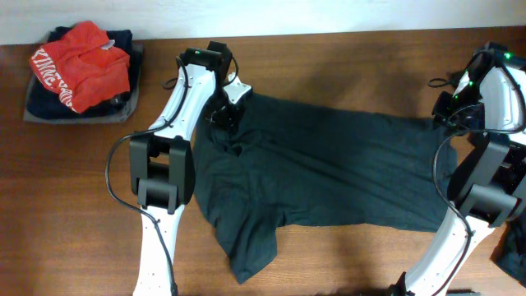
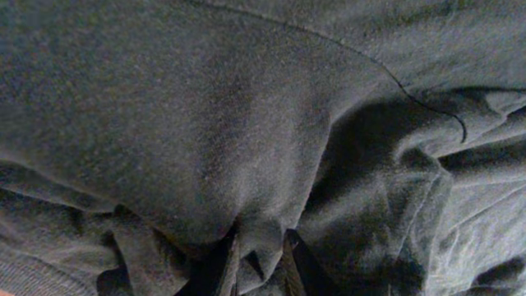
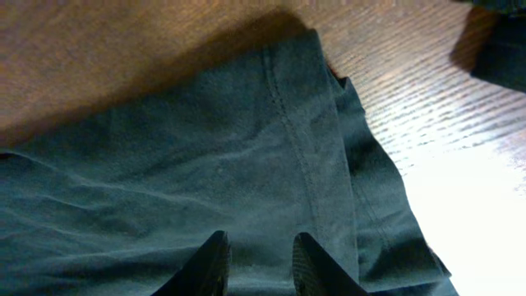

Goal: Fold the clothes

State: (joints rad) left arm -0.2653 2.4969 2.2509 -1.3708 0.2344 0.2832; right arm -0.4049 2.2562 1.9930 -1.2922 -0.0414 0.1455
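One of the clothes, a plain dark teal-grey T-shirt [image 1: 329,164], lies spread across the wooden table, its lower left part rumpled. My left gripper [image 1: 223,115] is at the shirt's top left corner. In the left wrist view the shirt [image 2: 205,123] fills the frame and a bunched fold is pinched between the gripper [image 2: 261,261] jaws. My right gripper [image 1: 450,115] is at the shirt's right edge. In the right wrist view its two dark fingertips [image 3: 218,255] stand on either side of a ridge of the shirt [image 3: 205,164] near the stitched hem, closing on it.
A red garment with white lettering [image 1: 78,62] lies on a pile of dark folded clothes [image 1: 119,41] at the back left corner. Another dark cloth [image 1: 514,251] shows at the right edge. Bare wood [image 1: 370,255] runs along the front.
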